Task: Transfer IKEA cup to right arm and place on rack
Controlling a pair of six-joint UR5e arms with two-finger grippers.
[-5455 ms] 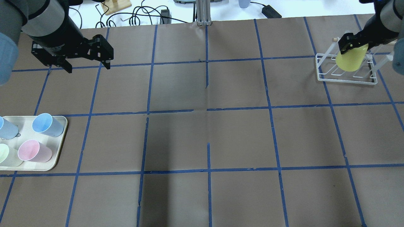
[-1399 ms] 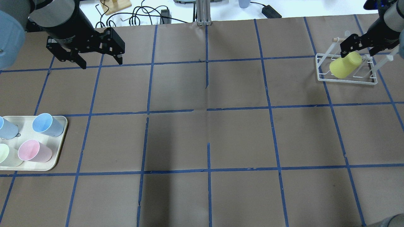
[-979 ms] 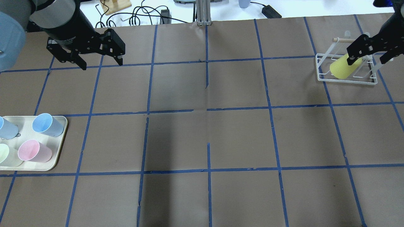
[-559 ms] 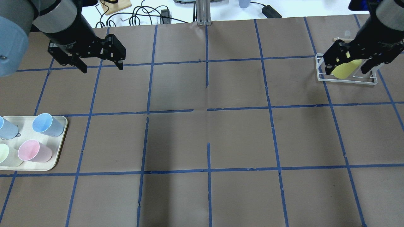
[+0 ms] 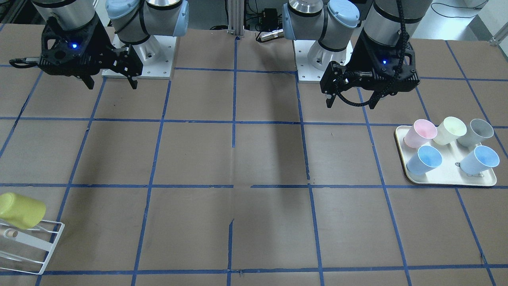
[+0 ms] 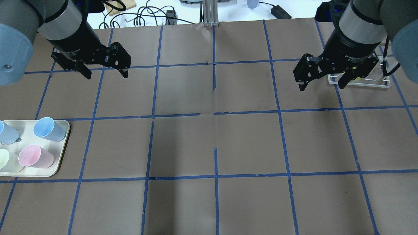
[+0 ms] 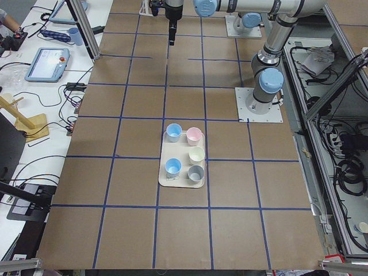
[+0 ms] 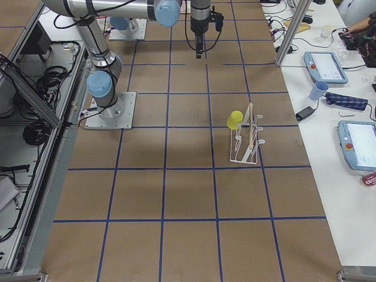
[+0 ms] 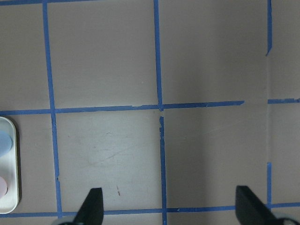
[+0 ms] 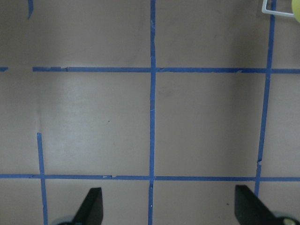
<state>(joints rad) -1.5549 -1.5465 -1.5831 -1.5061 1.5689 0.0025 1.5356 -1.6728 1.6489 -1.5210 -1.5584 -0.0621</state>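
The yellow IKEA cup [image 5: 22, 210] rests tilted on a rod of the white wire rack [image 5: 27, 242], with no gripper on it; it also shows in the exterior right view [image 8: 235, 120]. In the overhead view my right arm hides the cup and most of the rack [image 6: 369, 84]. My right gripper [image 6: 321, 85] is open and empty, hovering just left of the rack; it also shows in the front view [image 5: 112, 84]. My left gripper [image 6: 107, 74] is open and empty over the far left of the table, also in the front view [image 5: 351, 104].
A cream tray [image 6: 62, 143] at the near left holds several cups: two light blue [image 5: 425, 159], one pink [image 5: 420, 133], one pale cream [image 5: 450, 129] and one grey. Cables and a wooden stand [image 6: 120, 5] lie beyond the table's far edge.
My right gripper let go of the yellow cup on the rack, opened, and moved left away from it. My left gripper drifted slightly right and stayed open.
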